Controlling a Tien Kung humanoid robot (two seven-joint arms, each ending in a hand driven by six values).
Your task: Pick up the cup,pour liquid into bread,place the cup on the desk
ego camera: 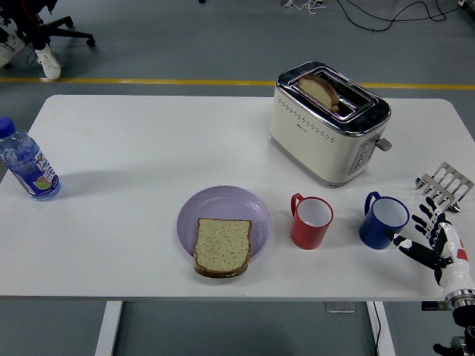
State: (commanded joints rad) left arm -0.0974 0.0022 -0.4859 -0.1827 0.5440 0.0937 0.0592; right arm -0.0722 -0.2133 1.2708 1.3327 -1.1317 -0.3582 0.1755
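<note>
A red cup (311, 222) and a blue cup (384, 220) stand side by side near the front of the white table (148, 148), both with handles to the left. A slice of bread (222, 246) lies on a purple plate (223, 211) left of the red cup. My right hand (428, 237) comes in from the lower right with its fingers spread, its thumb tip just short of the blue cup's right side. It holds nothing. My left hand is out of view.
A cream toaster (329, 122) with a slice in its slot stands behind the cups. A metal toast rack (444, 185) sits at the right edge, just behind my hand. A water bottle (27, 162) stands at the far left.
</note>
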